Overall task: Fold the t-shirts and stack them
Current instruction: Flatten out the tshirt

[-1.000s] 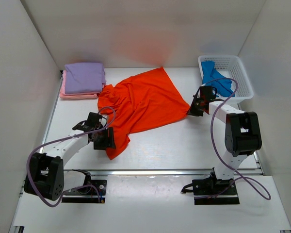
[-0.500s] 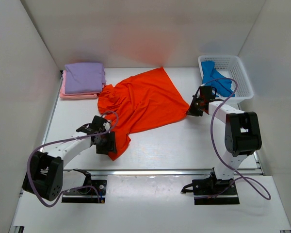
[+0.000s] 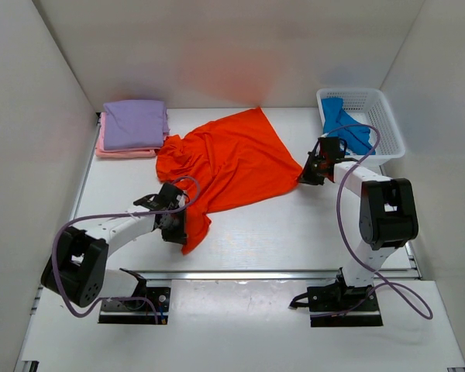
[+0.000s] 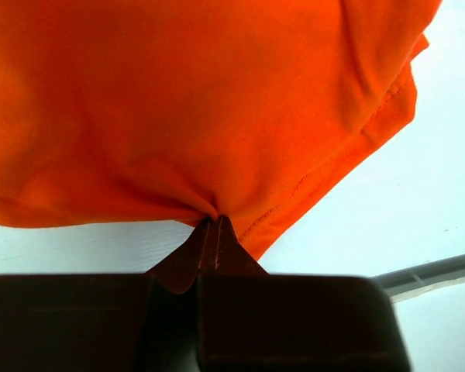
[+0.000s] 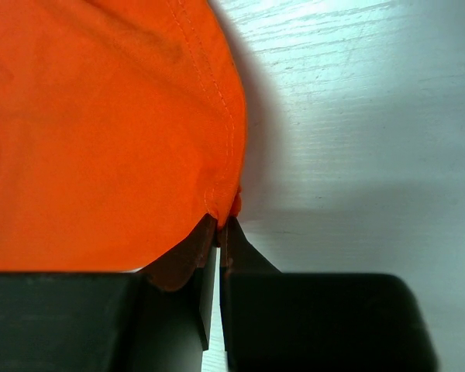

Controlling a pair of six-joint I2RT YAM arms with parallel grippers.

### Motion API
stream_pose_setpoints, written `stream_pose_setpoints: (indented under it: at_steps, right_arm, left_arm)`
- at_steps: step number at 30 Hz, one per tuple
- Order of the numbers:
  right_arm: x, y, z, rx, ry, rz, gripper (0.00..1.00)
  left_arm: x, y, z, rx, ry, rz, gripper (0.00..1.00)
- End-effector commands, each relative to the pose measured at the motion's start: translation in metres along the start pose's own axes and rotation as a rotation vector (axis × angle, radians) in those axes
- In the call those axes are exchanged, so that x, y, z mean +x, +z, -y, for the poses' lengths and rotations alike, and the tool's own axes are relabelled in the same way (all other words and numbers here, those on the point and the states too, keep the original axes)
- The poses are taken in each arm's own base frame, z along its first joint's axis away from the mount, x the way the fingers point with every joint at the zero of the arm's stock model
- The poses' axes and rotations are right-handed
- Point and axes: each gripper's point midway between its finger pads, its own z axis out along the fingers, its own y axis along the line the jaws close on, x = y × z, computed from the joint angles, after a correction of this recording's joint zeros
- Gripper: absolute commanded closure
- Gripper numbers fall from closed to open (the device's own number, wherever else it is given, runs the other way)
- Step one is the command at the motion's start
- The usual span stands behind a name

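At opposite hems, pinched tight by left gripper (image 4: 215, 223) and right gripper (image 5: 221, 225): orange-red t-shirt (image 3: 229, 159), likely light, limp, best held by corners.

White mesh basket (image 3: 389, 122), plastic, far right corner of table (image 3: 294, 229), hard against right wall (image 3: 449, 155). Table white, faint wood grain in the right wrist view (image 5: 356, 116). Silver rail (image 3: 279, 274) crosses the near edge. Plain white back wall (image 3: 232, 46) and left wall (image 3: 23, 155) enclose it.
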Motion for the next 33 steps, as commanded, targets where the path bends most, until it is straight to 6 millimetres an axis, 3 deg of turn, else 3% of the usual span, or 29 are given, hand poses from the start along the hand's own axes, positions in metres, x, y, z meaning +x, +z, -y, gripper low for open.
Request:
stream_pose_setpoints:
  at_steps: [1, 3, 5, 6, 7, 8, 9, 11, 12, 13, 14, 15, 16, 19, 20, 21, 23, 26, 28, 30, 31, 32, 33]
  right_arm:
    - [-0.011, -0.007, -0.002, -0.023, -0.003, 0.049, 1.0]
    - [-0.016, -0.011, -0.007, -0.037, -0.01, 0.059, 1.0]
    - [-0.019, -0.016, -0.008, -0.043, -0.007, 0.059, 1.0]
    - [-0.025, -0.024, -0.011, -0.059, -0.013, 0.076, 0.99]
    - [-0.027, -0.029, -0.008, -0.06, -0.011, 0.08, 1.0]
    - [-0.036, -0.04, -0.01, -0.073, -0.012, 0.11, 1.0]
    - [-0.044, -0.049, -0.015, -0.107, -0.016, 0.133, 1.0]
    - [-0.069, -0.086, -0.024, -0.156, -0.029, 0.23, 1.0]
    - [-0.077, -0.098, -0.028, -0.178, -0.036, 0.26, 1.0]
    - [-0.09, -0.12, -0.033, -0.198, -0.046, 0.318, 1.0]
    - [-0.098, -0.141, -0.037, -0.217, -0.056, 0.368, 1.0]
    - [-0.107, -0.165, -0.043, -0.244, -0.073, 0.424, 1.0]
    - [-0.107, -0.174, -0.047, -0.265, -0.083, 0.435, 1.0]
    - [-0.117, -0.235, -0.067, -0.294, -0.15, 0.567, 1.0]
    - [-0.116, -0.258, -0.076, -0.311, -0.175, 0.621, 1.0]
    - [-0.113, -0.283, -0.086, -0.332, -0.202, 0.68, 1.0]
    - [-0.112, -0.322, -0.095, -0.359, -0.221, 0.779, 1.0]
    - [-0.111, -0.372, -0.11, -0.395, -0.263, 0.882, 1.0]
    - [-0.113, -0.4, -0.121, -0.413, -0.296, 0.917, 1.0]
    - [-0.121, -0.401, -0.126, -0.426, -0.293, 0.9, 1.0]
    - [-0.126, -0.389, -0.125, -0.422, -0.289, 0.864, 1.0]
    - [-0.128, -0.389, -0.127, -0.427, -0.292, 0.857, 1.0]
    - [-0.134, -0.375, -0.127, -0.425, -0.291, 0.824, 1.0]
  left_arm:
    - [0.014, 0.011, -0.011, -0.022, 0.011, -0.041, 1.0]
    - [-0.002, -0.001, -0.007, -0.006, 0.01, -0.011, 1.0]
    - [-0.046, -0.034, -0.002, 0.021, 0.011, 0.076, 1.0]
    - [-0.054, -0.046, 0.0, 0.032, 0.006, 0.085, 1.0]
    - [-0.085, -0.07, -0.002, 0.054, 0.005, 0.166, 1.0]
    - [-0.091, -0.085, -0.002, 0.067, 0.005, 0.172, 1.0]
    - [-0.125, -0.116, -0.003, 0.089, 0.011, 0.272, 1.0]
    - [-0.174, -0.18, -0.003, 0.097, 0.033, 0.417, 1.0]
    - [-0.186, -0.197, 0.001, 0.11, 0.047, 0.454, 1.0]
    - [-0.203, -0.222, 0.01, 0.129, 0.064, 0.497, 1.0]
    - [-0.207, -0.226, 0.017, 0.145, 0.067, 0.48, 1.0]
    - [-0.227, -0.261, 0.042, 0.214, 0.1, 0.557, 1.0]
    - [-0.231, -0.27, 0.048, 0.234, 0.108, 0.577, 1.0]
    - [-0.245, -0.311, 0.063, 0.334, 0.048, 0.691, 1.0]
    - [-0.246, -0.34, 0.068, 0.356, 0.063, 0.798, 1.0]
    - [-0.256, -0.354, 0.067, 0.356, 0.039, 0.89, 1.0]
    - [-0.245, -0.408, 0.067, 0.36, 0.017, 1.099, 1.0]
    - [-0.239, -0.471, 0.071, 0.34, 0.046, 1.231, 1.0]
    - [-0.241, -0.483, 0.075, 0.333, 0.063, 1.214, 1.0]
    - [-0.247, -0.472, 0.076, 0.344, 0.059, 1.175, 1.0]
    - [-0.254, -0.47, 0.076, 0.35, 0.062, 1.183, 1.0]
    - [-0.255, -0.453, 0.074, 0.352, 0.049, 1.14, 1.0]
    - [-0.262, -0.438, 0.07, 0.35, 0.037, 1.113, 1.0]
